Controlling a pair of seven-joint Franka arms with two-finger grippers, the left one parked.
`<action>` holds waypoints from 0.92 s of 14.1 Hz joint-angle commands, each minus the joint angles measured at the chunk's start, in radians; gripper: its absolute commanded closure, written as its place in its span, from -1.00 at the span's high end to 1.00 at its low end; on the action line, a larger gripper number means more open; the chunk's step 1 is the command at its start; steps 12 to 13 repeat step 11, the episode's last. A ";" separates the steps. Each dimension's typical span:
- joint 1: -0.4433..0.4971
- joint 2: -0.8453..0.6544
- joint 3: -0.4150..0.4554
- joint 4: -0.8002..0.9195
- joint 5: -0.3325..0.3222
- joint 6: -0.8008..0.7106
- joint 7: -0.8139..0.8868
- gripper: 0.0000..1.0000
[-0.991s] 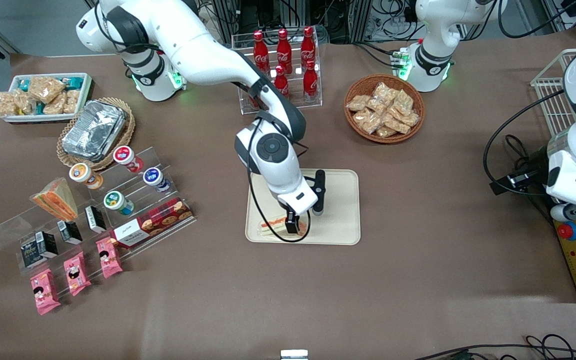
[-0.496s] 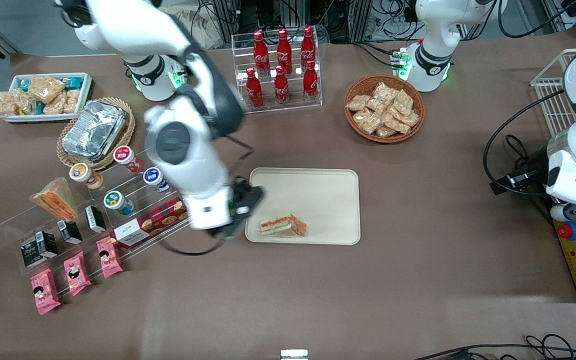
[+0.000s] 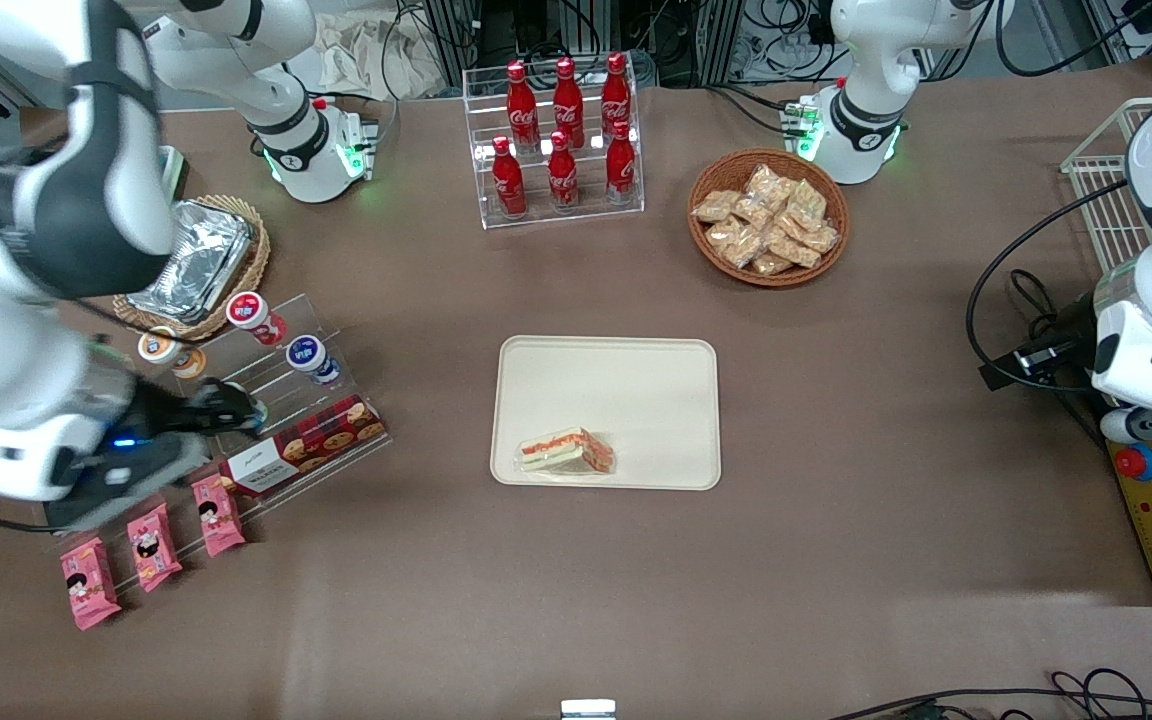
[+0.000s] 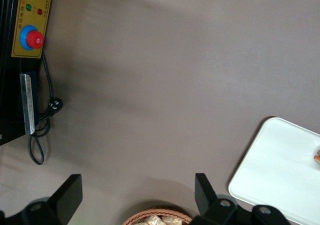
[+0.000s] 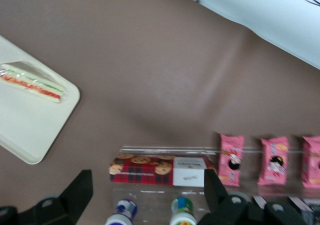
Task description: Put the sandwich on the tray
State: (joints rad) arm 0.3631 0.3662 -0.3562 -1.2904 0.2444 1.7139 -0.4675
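Observation:
The sandwich (image 3: 566, 452), a wrapped wedge with pale bread and red-orange filling, lies flat on the cream tray (image 3: 636, 380), near the tray's edge closest to the front camera. Nothing touches it. My right gripper (image 3: 231, 410) is open and empty, well away from the tray toward the working arm's end of the table, above the clear display stand. The right wrist view shows the sandwich (image 5: 32, 81) on the tray (image 5: 25, 135), with the gripper (image 5: 147, 177) spread wide above the cookie box. The left wrist view shows a tray corner (image 4: 280, 170).
A clear stand holds small cups (image 3: 306, 355), a plaid cookie box (image 3: 308, 440) and pink packets (image 3: 151, 545). A foil container (image 3: 191, 260) sits in a wicker basket. A cola bottle rack (image 3: 561, 140) and a snack basket (image 3: 766, 215) stand farther from the camera than the tray.
The gripper has let go of the sandwich on the tray and swung away toward the working arm's end of the table. It now hangs over the display stand. The sandwich stays put.

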 commanded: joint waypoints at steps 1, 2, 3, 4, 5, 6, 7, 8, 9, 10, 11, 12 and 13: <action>-0.036 -0.038 -0.032 -0.032 0.016 -0.008 0.023 0.98; -0.050 -0.039 -0.053 -0.032 0.018 -0.010 0.021 0.98; -0.071 -0.041 -0.058 -0.030 0.016 -0.010 0.024 0.98; -0.085 -0.047 -0.061 -0.029 0.010 -0.019 0.041 0.98; -0.098 -0.047 -0.059 -0.026 -0.012 -0.049 0.081 0.98; -0.104 -0.049 -0.058 -0.024 -0.023 -0.078 0.145 0.98; -0.105 -0.050 -0.058 -0.023 -0.026 -0.103 0.226 0.98; -0.110 -0.058 -0.052 -0.023 -0.027 -0.128 0.306 0.98; -0.110 -0.066 -0.050 -0.023 -0.028 -0.141 0.379 0.98; -0.108 -0.069 -0.049 -0.023 -0.037 -0.155 0.426 0.98; -0.108 -0.070 -0.047 -0.023 -0.060 -0.169 0.429 0.98; -0.108 -0.070 -0.047 -0.023 -0.060 -0.169 0.429 0.98; -0.108 -0.070 -0.047 -0.023 -0.060 -0.169 0.429 0.98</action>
